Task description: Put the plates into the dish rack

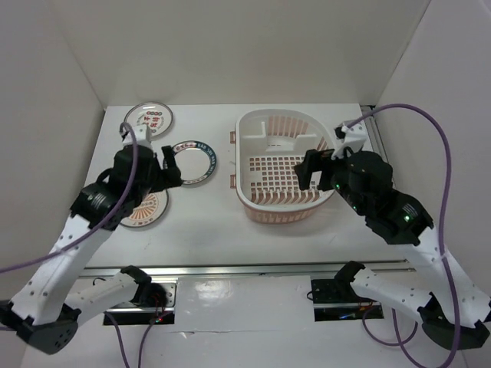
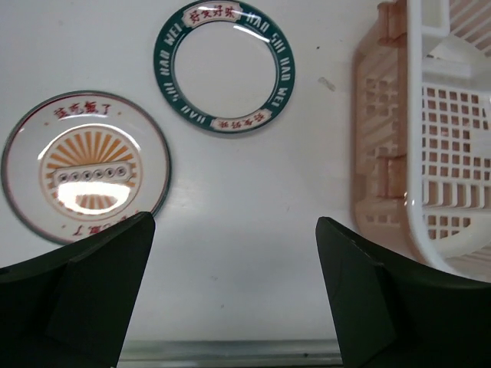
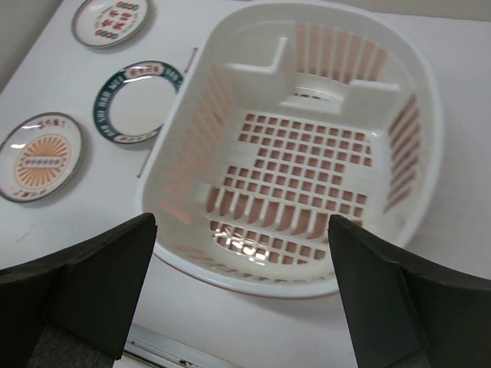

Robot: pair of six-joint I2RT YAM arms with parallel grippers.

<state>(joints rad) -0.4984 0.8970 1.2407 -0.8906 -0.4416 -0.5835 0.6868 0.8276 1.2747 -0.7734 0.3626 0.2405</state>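
Observation:
The three plates lie flat on the white table, left of the dish rack [image 1: 280,165]. The white plate with red-green motifs [image 1: 148,118] is at the back left. The dark-blue-rimmed plate [image 1: 193,161] is nearest the rack. The orange-striped plate [image 1: 146,208] is partly hidden under my left arm. My left gripper [image 1: 170,167] is open and empty above the table, between the orange-striped plate [image 2: 86,166] and the rack [image 2: 414,153]. My right gripper [image 1: 305,172] is open and empty, above the right part of the empty rack [image 3: 307,146].
White walls close in the table on the left, back and right. A metal rail [image 1: 253,268] runs along the near table edge. A purple cable [image 1: 430,123] loops above the right arm.

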